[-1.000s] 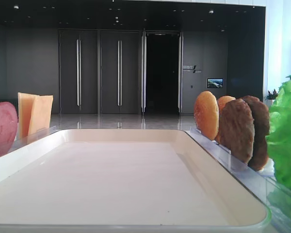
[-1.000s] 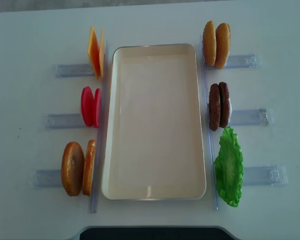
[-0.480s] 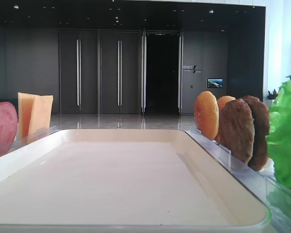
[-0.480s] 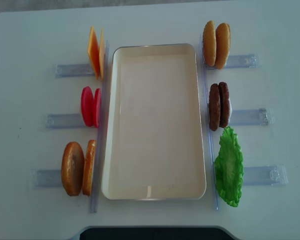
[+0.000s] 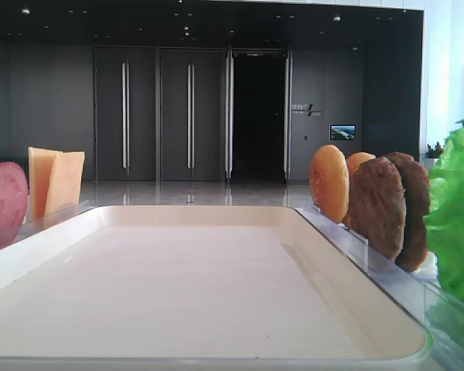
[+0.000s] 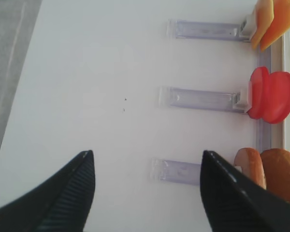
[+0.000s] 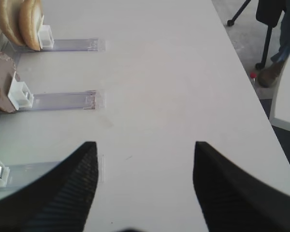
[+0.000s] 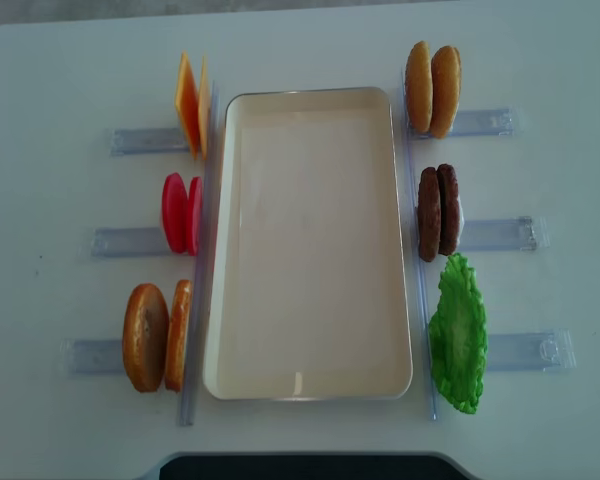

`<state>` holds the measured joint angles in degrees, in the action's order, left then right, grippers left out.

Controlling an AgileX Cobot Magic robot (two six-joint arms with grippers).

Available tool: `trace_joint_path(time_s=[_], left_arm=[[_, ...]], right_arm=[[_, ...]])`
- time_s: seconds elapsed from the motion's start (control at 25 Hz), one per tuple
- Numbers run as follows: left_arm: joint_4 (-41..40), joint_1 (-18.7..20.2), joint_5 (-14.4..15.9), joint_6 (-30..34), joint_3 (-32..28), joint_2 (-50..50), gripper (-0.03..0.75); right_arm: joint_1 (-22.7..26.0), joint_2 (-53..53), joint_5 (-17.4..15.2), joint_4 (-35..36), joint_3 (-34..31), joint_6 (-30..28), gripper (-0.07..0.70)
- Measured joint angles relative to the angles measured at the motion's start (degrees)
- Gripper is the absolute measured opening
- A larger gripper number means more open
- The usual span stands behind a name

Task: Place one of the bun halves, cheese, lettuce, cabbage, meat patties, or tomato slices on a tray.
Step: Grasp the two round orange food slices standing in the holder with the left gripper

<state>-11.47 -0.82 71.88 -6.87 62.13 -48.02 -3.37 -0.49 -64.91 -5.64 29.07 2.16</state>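
Note:
The cream tray (image 8: 310, 240) lies bare at the table's middle. On its left stand cheese (image 8: 190, 115), red tomato slices (image 8: 181, 213) and two bun halves (image 8: 155, 337). On its right stand two more bun halves (image 8: 432, 88), meat patties (image 8: 438, 212) and lettuce (image 8: 458, 335). Cabbage is out of view. My left gripper (image 6: 147, 157) hangs open over bare table left of the buns (image 6: 270, 171). My right gripper (image 7: 145, 145) hangs open over bare table right of the patties (image 7: 0, 79). Neither holds anything.
Clear plastic racks (image 8: 130, 140) (image 8: 500, 233) hold the food upright on both sides of the tray. The table's right edge (image 7: 246, 82) drops to floor with a tripod leg. The low view shows the tray rim (image 5: 216, 363) close in front.

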Motion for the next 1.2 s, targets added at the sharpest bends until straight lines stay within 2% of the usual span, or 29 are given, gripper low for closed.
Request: trace_joint_path(time_s=[0.24, 0.48, 0.76, 1.0, 1.2], left_arm=[[2.0, 0.0, -0.1, -0.1, 1.1, -11.9, 0.518], [3.2, 0.0, -0.2, -0.1, 1.1, -16.3, 0.518], [5.5, 0.0, -0.5, -0.1, 0.8, -16.7, 0.518], [8.4, 0.0, -0.6, -0.2, -6.2, -15.8, 0.518], [7.8, 0.0, -0.7, -0.7, -10.0, -9.5, 0.518]], right_arm=[[0.0, 0.0, 0.0, 0.0, 0.0, 0.0, 0.416], [0.0, 0.0, 0.0, 0.0, 0.0, 0.0, 0.416], [0.0, 0.0, 0.0, 0.0, 0.0, 0.0, 0.416], [0.0, 0.0, 0.0, 0.0, 0.0, 0.0, 0.416], [0.0, 0.0, 0.0, 0.0, 0.0, 0.0, 0.416]])
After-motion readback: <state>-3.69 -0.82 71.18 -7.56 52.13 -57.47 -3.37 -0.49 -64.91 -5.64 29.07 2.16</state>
